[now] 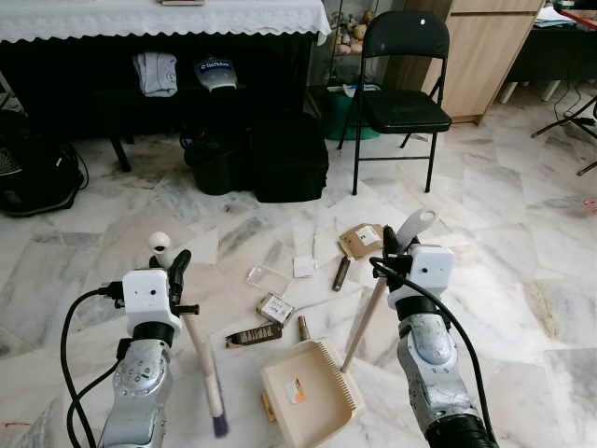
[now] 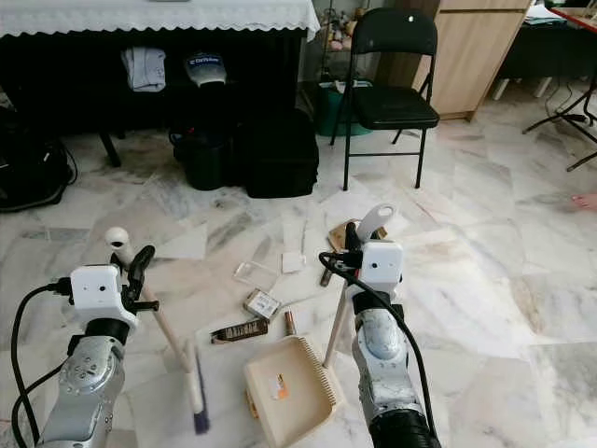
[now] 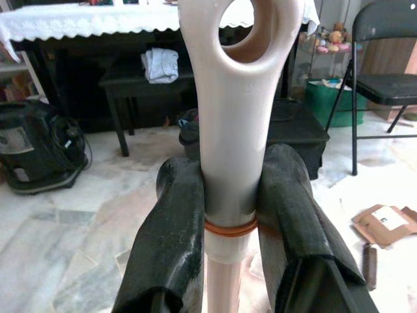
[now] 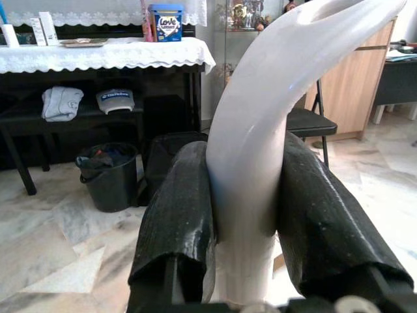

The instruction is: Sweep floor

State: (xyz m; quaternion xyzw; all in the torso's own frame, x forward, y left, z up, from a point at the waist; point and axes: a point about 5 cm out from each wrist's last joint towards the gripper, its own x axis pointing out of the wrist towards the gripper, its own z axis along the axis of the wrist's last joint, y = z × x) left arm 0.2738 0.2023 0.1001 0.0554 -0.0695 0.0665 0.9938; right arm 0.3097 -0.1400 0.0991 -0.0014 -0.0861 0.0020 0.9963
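Note:
My left gripper [image 1: 166,263] is shut on the white handle of a small broom [image 1: 201,359], whose purple bristles [image 1: 220,427] rest on the marble floor near my left arm. In the left wrist view the black fingers [image 3: 171,228] clamp the broom handle [image 3: 238,124] just below its hanging loop. My right gripper [image 1: 399,245] is shut on the white grip of a beige dustpan [image 1: 308,387], whose wooden stick [image 1: 364,322] slants down to the pan on the floor between my arms. Litter lies ahead: a brown wrapper [image 1: 254,335], a small box [image 1: 275,307], a clear packet [image 1: 268,276], cardboard [image 1: 360,240].
A black folding chair [image 1: 401,103] stands ahead on the right. A cloth-covered table [image 1: 159,19] with a black bucket [image 1: 213,159] and a black case [image 1: 289,154] under it fills the back. A dark vacuum cleaner [image 1: 33,173] sits at far left. A wooden cabinet [image 1: 485,56] is at back right.

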